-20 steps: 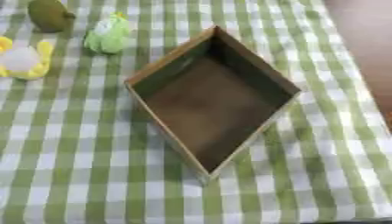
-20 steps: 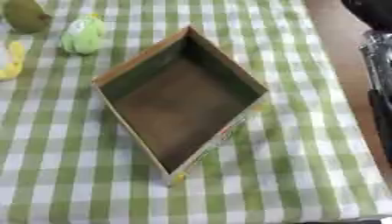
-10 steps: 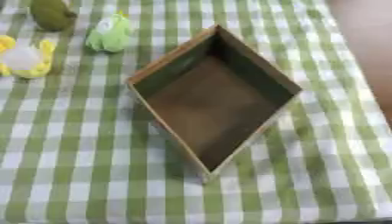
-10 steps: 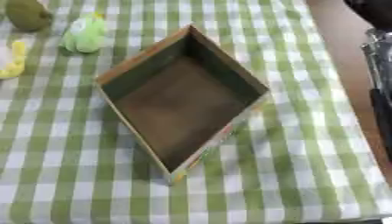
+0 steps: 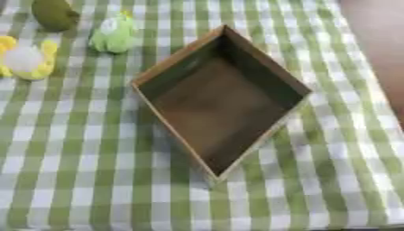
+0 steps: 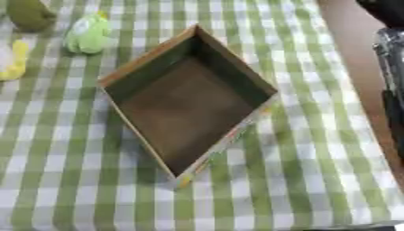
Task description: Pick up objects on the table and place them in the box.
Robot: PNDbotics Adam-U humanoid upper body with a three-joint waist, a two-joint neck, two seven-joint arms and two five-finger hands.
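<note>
An open cardboard box (image 5: 178, 57) stands turned like a diamond in the middle of the green-and-white checked tablecloth (image 5: 79, 180), with nothing inside it. At the far left lie three objects: a light green soft toy (image 5: 113, 36), a dark olive rounded object (image 5: 53, 14) cut off by the top edge, and a yellow and white toy (image 5: 26, 60). Neither hand shows. Black and silver parts of the right arm (image 6: 392, 72) run along the right edge of the right eye view, beyond the table.
The table's right edge runs down the right side, with brown floor (image 5: 378, 45) beyond it. Bare cloth lies in front of the box and to its left.
</note>
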